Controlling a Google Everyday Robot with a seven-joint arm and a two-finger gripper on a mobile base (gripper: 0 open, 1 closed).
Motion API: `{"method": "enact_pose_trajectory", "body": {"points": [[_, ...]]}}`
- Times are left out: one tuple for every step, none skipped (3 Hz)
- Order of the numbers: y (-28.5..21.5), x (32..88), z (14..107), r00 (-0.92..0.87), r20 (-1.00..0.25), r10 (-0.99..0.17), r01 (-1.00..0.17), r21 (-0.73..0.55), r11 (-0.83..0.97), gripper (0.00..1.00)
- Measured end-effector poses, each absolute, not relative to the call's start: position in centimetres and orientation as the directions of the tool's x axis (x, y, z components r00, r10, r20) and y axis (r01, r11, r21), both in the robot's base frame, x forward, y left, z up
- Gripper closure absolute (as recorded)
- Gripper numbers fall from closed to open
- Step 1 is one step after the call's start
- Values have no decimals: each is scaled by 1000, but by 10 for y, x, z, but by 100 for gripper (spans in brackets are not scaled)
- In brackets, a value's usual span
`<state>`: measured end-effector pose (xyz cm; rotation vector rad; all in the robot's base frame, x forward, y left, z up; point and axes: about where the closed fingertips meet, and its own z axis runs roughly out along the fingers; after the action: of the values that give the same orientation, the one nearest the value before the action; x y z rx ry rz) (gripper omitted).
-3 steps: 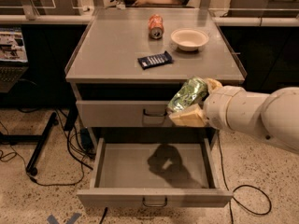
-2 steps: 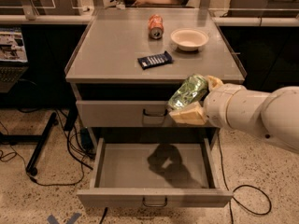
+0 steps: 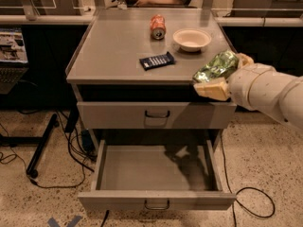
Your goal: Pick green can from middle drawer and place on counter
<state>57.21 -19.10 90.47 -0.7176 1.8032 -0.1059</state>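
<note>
The small shiny green-and-silver metal can (image 3: pixel 218 64) sits between the tan fingers (image 3: pixel 211 90) of the robot's two-finger gripper (image 3: pixel 215 75), which is clamped on it. One finger lies under the can and the other behind its far end. The can is tilted and held in the air at the front right corner of the broad matte grey counter (image 3: pixel 113 46), about level with its top. I cannot tell whether it touches the edge. The thick white arm (image 3: pixel 270 91) reaches in from the right.

Below, the wide shallow grey middle drawer (image 3: pixel 118 200) stands pulled out, with the arm's shadow on its bare floor. The upper drawer front (image 3: pixel 113 115) is closed.

On the counter, well apart from the gripper, lie an orange-red drink can (image 3: pixel 158 26), a white bowl (image 3: pixel 191 39) just to its right, and a flat dark blue packet (image 3: pixel 157 60) nearer the front.

Compared with a second ago, the gripper and can have risen and moved right. Then they hung in front of the upper drawer front, and now they are up at counter height. The things on the counter have not moved.
</note>
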Motion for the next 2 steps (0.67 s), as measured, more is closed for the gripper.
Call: {"method": "enact_pose_trajectory", "body": {"points": [[-220, 599, 913, -186, -860, -475, -346, -395, 851, 100], [-243, 647, 919, -196, -881, -430, -295, -365, 883, 100]]}}
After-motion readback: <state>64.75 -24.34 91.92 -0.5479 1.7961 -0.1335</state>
